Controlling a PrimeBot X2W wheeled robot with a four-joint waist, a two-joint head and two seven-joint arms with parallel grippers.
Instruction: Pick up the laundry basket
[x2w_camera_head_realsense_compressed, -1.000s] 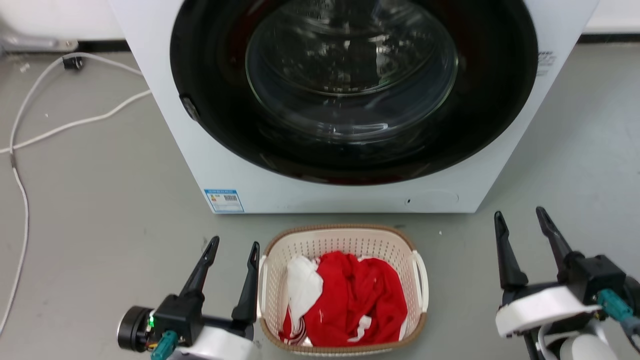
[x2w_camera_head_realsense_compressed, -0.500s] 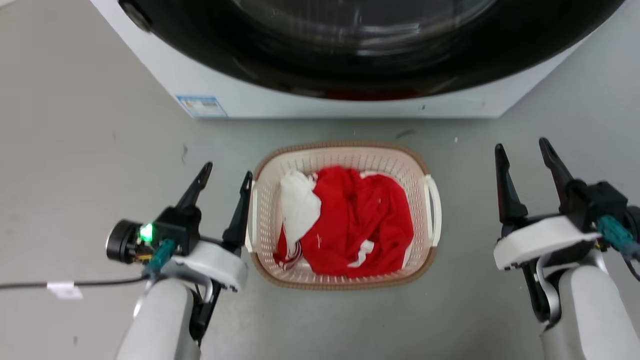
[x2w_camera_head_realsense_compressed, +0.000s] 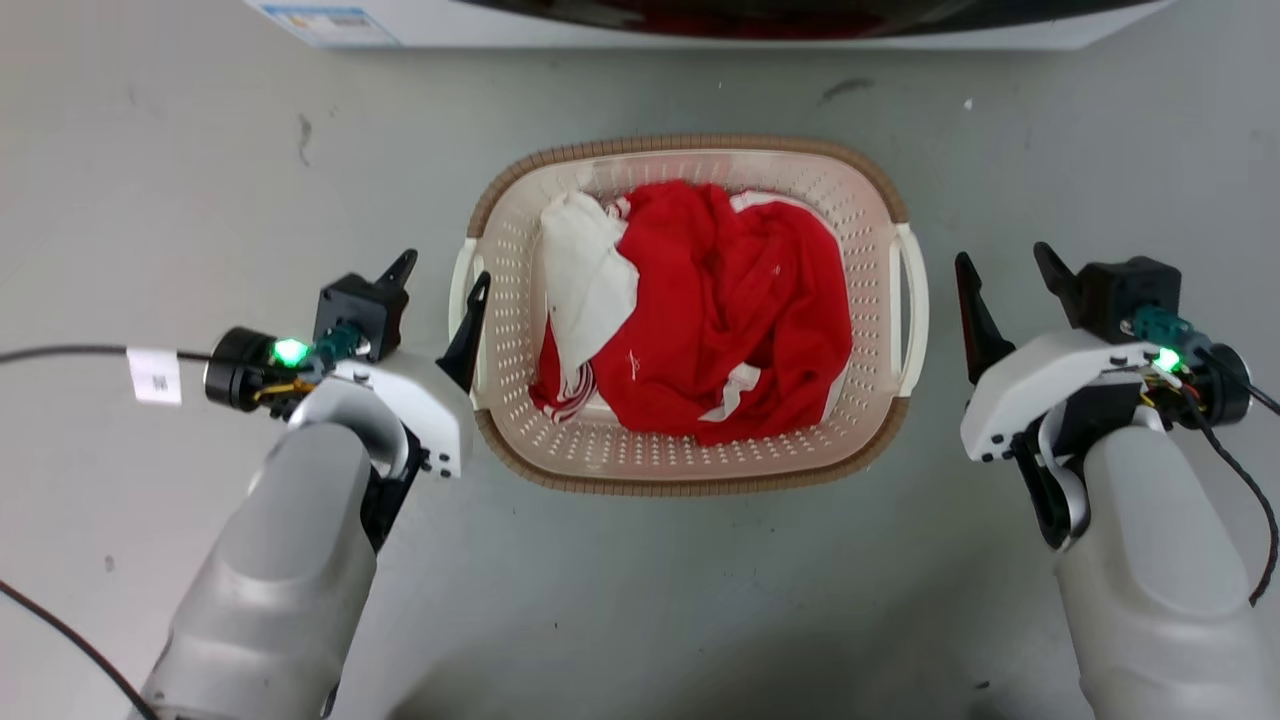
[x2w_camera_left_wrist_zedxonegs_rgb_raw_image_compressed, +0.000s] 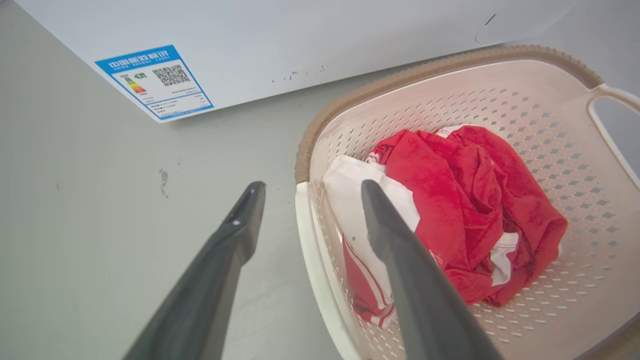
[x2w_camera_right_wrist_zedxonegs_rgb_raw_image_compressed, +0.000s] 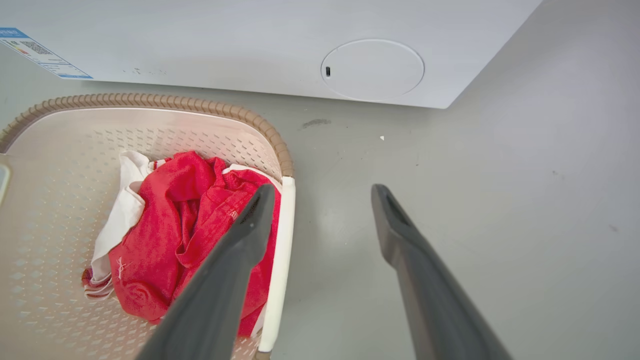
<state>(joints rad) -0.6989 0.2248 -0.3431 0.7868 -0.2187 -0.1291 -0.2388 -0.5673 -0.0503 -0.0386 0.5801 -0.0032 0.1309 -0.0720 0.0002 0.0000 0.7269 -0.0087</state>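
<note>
Now, left gripper (x2w_camera_head_realsense_compressed: 440, 275) and right gripper (x2w_camera_head_realsense_compressed: 1003, 258) both spread, I'd take the seemingly light, stiff laundry basket (x2w_camera_head_realsense_compressed: 690, 146) by its 9 and 3 o'clock handles (x2w_camera_head_realsense_compressed: 915, 300).

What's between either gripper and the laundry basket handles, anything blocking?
Nothing visible. The left gripper and right gripper, both open, flank the laundry basket; in the wrist views its left handle and right handle line up between the fingers.
</note>
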